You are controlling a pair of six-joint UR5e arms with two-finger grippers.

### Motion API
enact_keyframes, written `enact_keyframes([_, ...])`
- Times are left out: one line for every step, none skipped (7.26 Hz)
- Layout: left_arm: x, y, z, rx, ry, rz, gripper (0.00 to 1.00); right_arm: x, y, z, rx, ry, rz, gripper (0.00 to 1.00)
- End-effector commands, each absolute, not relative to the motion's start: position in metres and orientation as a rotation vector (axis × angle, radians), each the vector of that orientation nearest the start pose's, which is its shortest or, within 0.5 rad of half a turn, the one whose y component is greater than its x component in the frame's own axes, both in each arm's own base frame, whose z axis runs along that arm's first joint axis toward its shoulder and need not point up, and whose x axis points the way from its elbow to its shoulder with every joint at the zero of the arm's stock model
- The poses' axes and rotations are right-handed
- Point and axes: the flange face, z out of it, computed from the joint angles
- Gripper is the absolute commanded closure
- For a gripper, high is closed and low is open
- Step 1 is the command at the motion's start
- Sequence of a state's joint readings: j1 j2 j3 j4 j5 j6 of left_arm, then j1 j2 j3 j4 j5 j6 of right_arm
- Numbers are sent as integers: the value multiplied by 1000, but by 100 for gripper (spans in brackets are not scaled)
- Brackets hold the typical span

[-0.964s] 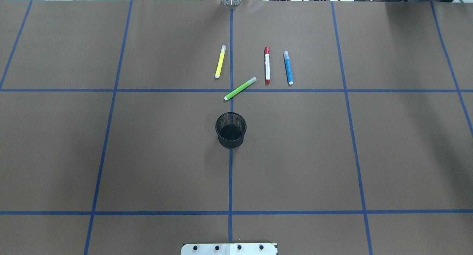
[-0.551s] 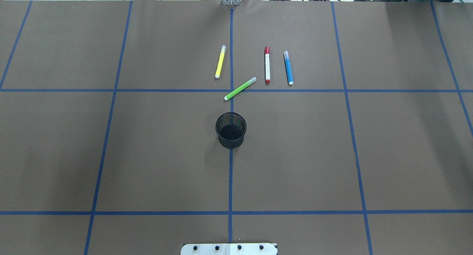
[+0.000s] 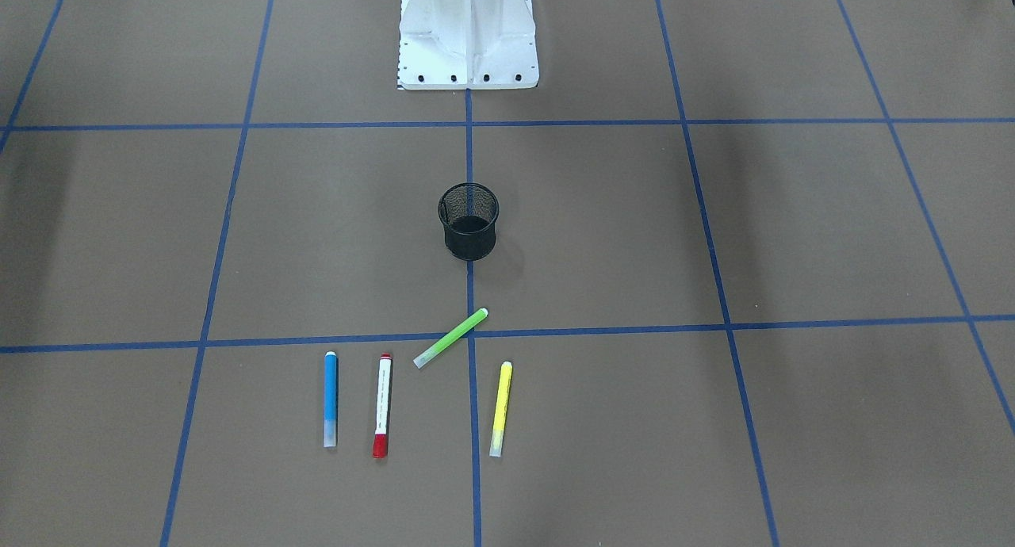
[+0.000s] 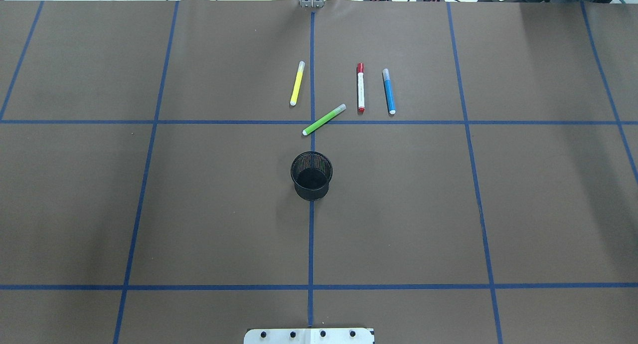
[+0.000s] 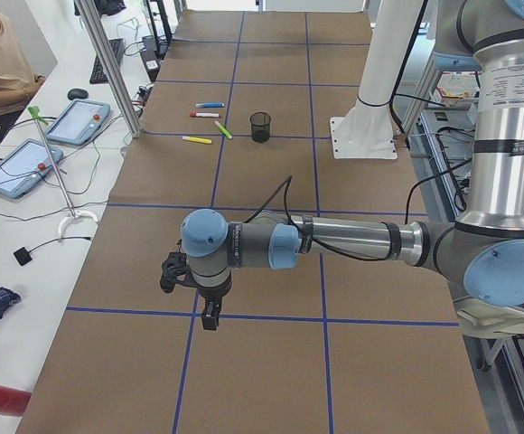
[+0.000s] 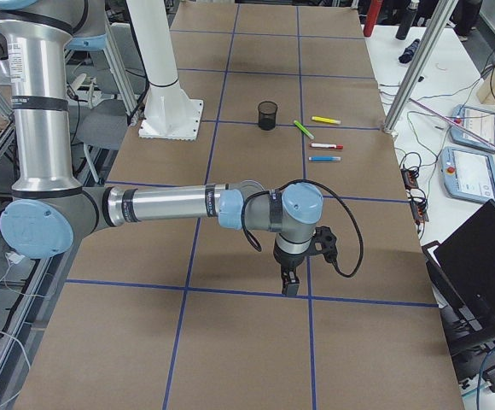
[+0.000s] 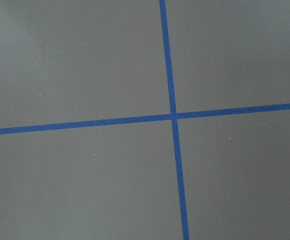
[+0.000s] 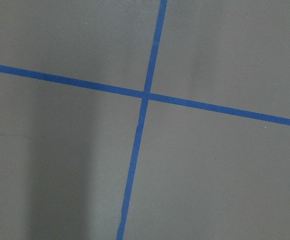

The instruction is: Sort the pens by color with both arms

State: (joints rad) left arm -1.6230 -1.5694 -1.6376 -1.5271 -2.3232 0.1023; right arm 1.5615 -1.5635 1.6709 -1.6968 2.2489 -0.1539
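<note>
As they are seen from overhead, the four pens are laid flat on the brown table [image 4: 209, 209], all beyond the black mesh cup [image 4: 311, 175] (the cup is taken as the centre of the clock). The green pen [image 4: 324, 119] is found at 12 o'clock, nearest to the cup, and it is tilted, its ends turned to 2 and 8 o'clock, across a crossing of the blue tape lines [image 4: 149, 121]. The yellow pen [image 4: 297, 83] is placed farther out, a little before 12 o'clock, just beside the middle tape line. The white pen [image 4: 360, 87] with the red cap is seen at 1 o'clock, and the blue pen [image 4: 389, 91] just beside it, between 1 and 2 o'clock. These three are laid nearly parallel, and no pen is touched by another.

The left gripper [image 5: 210, 316] is held pointing down over one end of the table, well apart from the pens, on the stretched left arm [image 5: 352, 240]. The right gripper [image 6: 288, 280] is held the same way over the other end, on the right arm [image 6: 171, 205]. How far the fingers are open cannot be told for either one, but nothing is held in them. The white pedestal [image 3: 468, 32] is seen at 6 o'clock from the cup.
</note>
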Motion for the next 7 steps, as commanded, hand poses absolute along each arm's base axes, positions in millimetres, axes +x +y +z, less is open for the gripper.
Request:
enact_keyframes([-90, -488, 623, 105, 749, 71, 0, 68, -490, 626, 34, -660, -158, 0])
enact_keyframes([-88, -487, 619, 112, 748, 77, 0, 68, -487, 626, 36, -663, -161, 0])
enact_keyframes([-88, -487, 622, 107, 749, 75, 0, 68, -487, 627, 31, -660, -158, 1])
enact_keyframes([-88, -485, 622, 106, 749, 75, 0, 68, -488, 627, 30, -660, -151, 1])
enact_keyframes([-88, -480, 627, 97, 750, 71, 0, 68, -487, 626, 29, -661, -149, 0])
enact_keyframes([-88, -480, 628, 96, 750, 71, 0, 68, -487, 628, 27, -662, -148, 0])
enact_keyframes([-88, -480, 627, 97, 750, 71, 0, 68, -487, 629, 25, -662, -148, 0])
